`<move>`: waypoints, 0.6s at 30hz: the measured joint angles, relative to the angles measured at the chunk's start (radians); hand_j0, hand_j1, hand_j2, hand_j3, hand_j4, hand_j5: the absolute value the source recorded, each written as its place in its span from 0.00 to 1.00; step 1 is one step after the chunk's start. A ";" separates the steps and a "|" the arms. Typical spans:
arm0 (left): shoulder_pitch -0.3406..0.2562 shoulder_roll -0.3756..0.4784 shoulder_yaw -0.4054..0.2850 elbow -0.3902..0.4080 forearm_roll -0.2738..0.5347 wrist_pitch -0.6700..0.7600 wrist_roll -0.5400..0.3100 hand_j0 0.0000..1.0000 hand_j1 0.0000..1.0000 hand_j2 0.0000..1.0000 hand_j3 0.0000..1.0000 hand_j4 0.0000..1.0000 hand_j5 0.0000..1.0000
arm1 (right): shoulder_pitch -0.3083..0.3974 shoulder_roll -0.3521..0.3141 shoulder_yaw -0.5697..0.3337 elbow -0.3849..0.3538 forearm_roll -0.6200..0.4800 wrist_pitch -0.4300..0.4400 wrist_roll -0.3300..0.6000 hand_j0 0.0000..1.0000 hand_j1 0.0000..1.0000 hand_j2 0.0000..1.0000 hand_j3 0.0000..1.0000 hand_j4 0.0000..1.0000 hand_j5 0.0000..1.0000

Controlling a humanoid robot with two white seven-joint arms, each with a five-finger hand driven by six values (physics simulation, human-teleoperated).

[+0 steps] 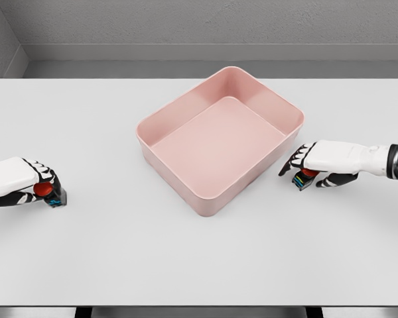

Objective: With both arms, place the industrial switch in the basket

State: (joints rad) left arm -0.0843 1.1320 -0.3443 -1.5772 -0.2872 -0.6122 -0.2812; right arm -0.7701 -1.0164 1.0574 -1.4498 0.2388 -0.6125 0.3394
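red-buttoned industrial switch sits on my white worktop at far left, my left hand fingers grasping it. a second switch lies right of the pink basket, my right hand fingers still open around it. the basket stands mid-worktop.

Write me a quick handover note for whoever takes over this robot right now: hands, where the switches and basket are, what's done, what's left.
Left hand: at the table's left edge, fingers curled on an industrial switch with a red button, still low at the table.
Right hand: just right of the basket, fingers still open around a second switch, also low.
Pink basket: centre of the white table, nothing in it.
Done: only the left switch gripped.
Left: grip the second switch, lift each one, carry it over the rim, release inside.
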 measured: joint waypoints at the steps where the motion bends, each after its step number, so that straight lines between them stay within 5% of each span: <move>1: -0.002 0.000 0.000 0.000 0.001 0.000 0.000 0.42 0.42 0.42 0.42 0.42 0.42 | 0.006 0.000 0.000 -0.001 0.000 0.000 0.000 0.75 0.75 0.75 0.75 0.75 0.75; 18: -0.066 -0.004 0.010 -0.018 0.073 0.000 0.000 0.43 0.43 0.43 0.43 0.43 0.43 | 0.006 -0.005 -0.003 0.000 0.002 0.001 0.001 0.57 0.57 0.57 0.57 0.57 0.57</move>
State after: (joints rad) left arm -0.1503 1.1284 -0.3341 -1.5948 -0.2147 -0.6121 -0.2810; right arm -0.7639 -1.0215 1.0540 -1.4500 0.2408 -0.6112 0.3401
